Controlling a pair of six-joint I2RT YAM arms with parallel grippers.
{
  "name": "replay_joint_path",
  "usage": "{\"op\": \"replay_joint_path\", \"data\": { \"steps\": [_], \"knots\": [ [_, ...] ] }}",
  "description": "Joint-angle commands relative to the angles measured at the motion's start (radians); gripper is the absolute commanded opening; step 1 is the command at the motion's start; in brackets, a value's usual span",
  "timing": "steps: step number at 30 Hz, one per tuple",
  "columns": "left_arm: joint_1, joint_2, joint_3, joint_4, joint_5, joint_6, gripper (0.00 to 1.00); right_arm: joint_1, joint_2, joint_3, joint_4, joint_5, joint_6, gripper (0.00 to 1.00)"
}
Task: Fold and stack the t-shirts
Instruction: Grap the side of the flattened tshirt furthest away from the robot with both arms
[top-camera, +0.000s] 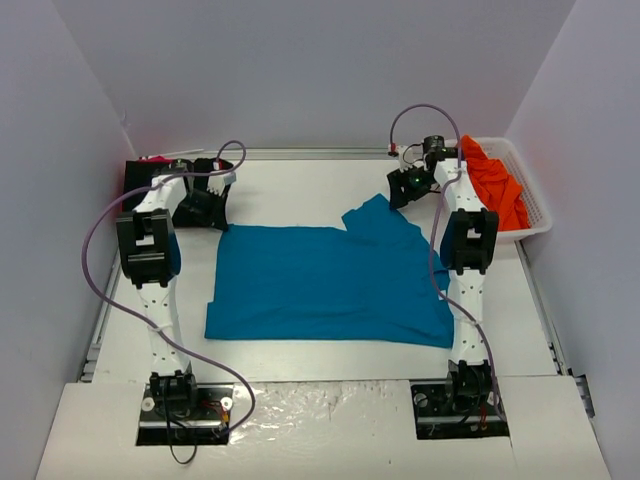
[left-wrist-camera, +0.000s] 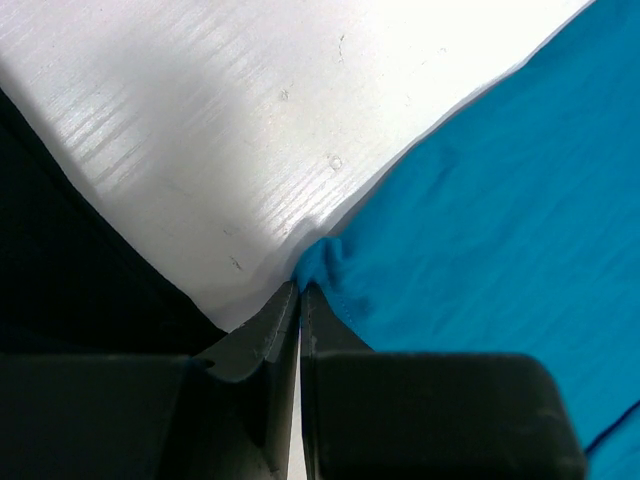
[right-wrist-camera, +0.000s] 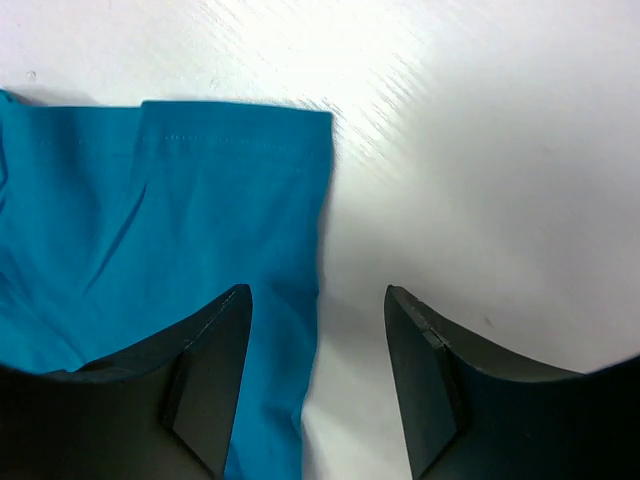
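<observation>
A teal-blue t-shirt (top-camera: 320, 285) lies spread flat on the middle of the white table. My left gripper (top-camera: 214, 212) is at its far left corner. In the left wrist view the jaws (left-wrist-camera: 300, 289) are shut and pinch the puckered corner of the teal cloth (left-wrist-camera: 500, 200). My right gripper (top-camera: 405, 188) is open over the shirt's far right sleeve (top-camera: 375, 215). In the right wrist view it (right-wrist-camera: 318, 300) straddles the sleeve's edge (right-wrist-camera: 200, 200), with one finger over cloth and one over bare table. An orange t-shirt (top-camera: 495, 190) lies in the basket. A black t-shirt (top-camera: 140, 180) lies at the far left.
The white slotted basket (top-camera: 537, 208) stands at the far right against the wall. The black cloth (left-wrist-camera: 60, 260) lies close left of my left gripper. Grey walls enclose the table on three sides. A small pink item (top-camera: 155, 159) lies behind the black shirt.
</observation>
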Motion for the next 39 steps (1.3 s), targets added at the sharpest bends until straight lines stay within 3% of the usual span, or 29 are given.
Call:
{"op": "replay_joint_path", "data": {
  "steps": [1,9,16,19,22,24,31,39],
  "knots": [
    [-0.009,-0.007,0.015,-0.052,-0.012,0.003,0.02,0.003,0.046,0.044,0.027,-0.104,0.051,0.52],
    [-0.026,-0.041,-0.005,-0.061,-0.019,0.015,0.02,0.009,0.127,0.088,0.082,-0.301,0.153,0.54],
    [-0.034,-0.043,-0.023,-0.065,-0.026,0.023,0.02,0.042,0.150,0.074,0.085,-0.270,0.128,0.49],
    [-0.035,-0.046,-0.037,-0.069,-0.026,0.031,0.03,0.042,0.160,0.074,0.095,-0.240,0.134,0.33],
    [-0.037,-0.052,-0.063,-0.058,-0.036,0.037,0.03,0.045,0.166,0.074,0.105,-0.211,0.140,0.08],
    [-0.035,-0.057,-0.080,-0.052,-0.038,0.041,0.02,0.046,0.164,0.074,0.111,-0.197,0.143,0.00],
    [-0.037,-0.073,-0.101,0.002,-0.068,0.017,0.03,0.045,0.127,0.067,0.174,-0.092,0.156,0.00],
    [-0.035,-0.136,-0.066,0.028,-0.099,-0.025,0.02,0.037,-0.021,0.010,0.207,-0.037,0.146,0.00]
  ]
}}
